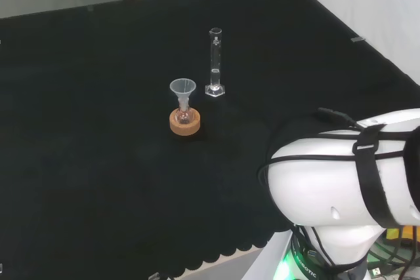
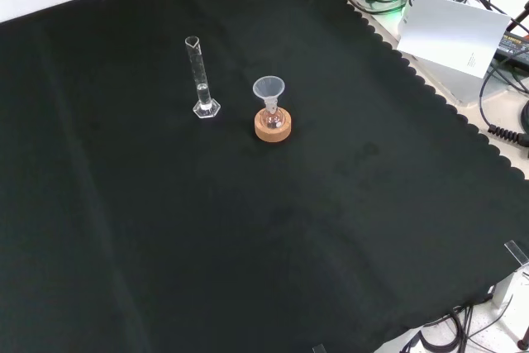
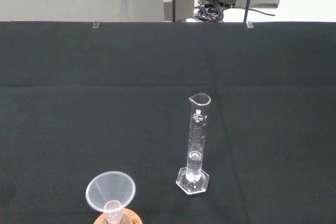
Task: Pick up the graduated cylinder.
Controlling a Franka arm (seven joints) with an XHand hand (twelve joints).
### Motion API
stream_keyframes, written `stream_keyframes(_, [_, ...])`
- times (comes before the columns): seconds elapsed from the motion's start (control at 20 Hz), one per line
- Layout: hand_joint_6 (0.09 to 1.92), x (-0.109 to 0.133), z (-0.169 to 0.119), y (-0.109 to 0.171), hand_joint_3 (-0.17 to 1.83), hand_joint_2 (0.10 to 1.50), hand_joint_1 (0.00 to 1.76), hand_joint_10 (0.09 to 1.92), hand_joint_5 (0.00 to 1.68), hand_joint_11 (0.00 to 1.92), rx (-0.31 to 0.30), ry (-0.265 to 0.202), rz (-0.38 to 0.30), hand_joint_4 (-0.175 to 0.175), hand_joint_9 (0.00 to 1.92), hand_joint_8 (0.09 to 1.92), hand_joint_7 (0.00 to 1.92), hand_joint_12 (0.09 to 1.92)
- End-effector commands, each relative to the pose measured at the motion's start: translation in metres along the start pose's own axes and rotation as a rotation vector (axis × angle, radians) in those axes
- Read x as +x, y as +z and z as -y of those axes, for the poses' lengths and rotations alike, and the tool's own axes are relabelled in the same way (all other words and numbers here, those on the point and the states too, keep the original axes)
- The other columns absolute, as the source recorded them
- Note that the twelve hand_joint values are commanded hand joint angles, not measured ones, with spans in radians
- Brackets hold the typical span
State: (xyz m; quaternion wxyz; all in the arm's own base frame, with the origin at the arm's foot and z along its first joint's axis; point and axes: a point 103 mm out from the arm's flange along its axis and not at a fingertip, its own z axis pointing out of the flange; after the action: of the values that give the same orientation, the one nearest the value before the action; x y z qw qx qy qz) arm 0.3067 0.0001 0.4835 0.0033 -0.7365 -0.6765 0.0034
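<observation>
standing alone: cylinder upright on the black surface

standing upright a little above the middle of the head view, the tall clear glass graduated cylinder [image 1: 214, 63] with a hexagonal foot rests on the black cloth-covered surface [image 1: 98, 129], with nothing touching it. a short column of clear liquid sits low in its tube in the wrist view. just beside it, lower left in the head view, a small round glass flask [image 1: 184, 116] sits in a cork ring stand [image 1: 184, 123], with a clear plastic funnel [image 1: 183, 90] set in its neck. in the front view the cylinder [image 2: 201, 80] stands in the upper left part of the frame, the funnel and flask just to its right. whether the hand's fingers are apart or together, i cannot tell.
</observation>
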Motion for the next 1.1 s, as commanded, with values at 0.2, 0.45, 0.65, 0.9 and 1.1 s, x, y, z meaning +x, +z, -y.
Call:
stream_keyframes(0.2, [0.09, 0.003, -0.002, 0.0, 0.02, 1.32, 0.01, 0.71, 0.26, 0.12, -0.009, 0.001, 0.017, -0.017, 0.19, 0.55, 0.0, 1.38])
stream_keyframes(0.45, [0.09, 0.004, -0.004, 0.0, 0.02, 1.33, 0.0, 0.7, 0.27, 0.13, -0.007, 0.006, 0.016, -0.017, 0.19, 0.54, 0.0, 1.38])
stream_keyframes(0.65, [0.09, 0.005, -0.01, 0.005, 0.02, 1.33, 0.0, 0.7, 0.27, 0.13, -0.001, 0.02, 0.017, -0.017, 0.19, 0.54, 0.0, 1.38])
stream_keyframes(0.9, [0.09, -0.006, -0.017, 0.017, 0.02, 1.33, 0.0, 0.7, 0.27, 0.13, 0.005, 0.053, 0.006, -0.018, 0.2, 0.54, 0.0, 1.38])
stream_keyframes(1.1, [0.09, -0.022, -0.028, 0.03, 0.02, 1.33, 0.0, 0.7, 0.27, 0.14, 0.014, 0.071, -0.006, -0.018, 0.2, 0.55, 0.01, 1.38])
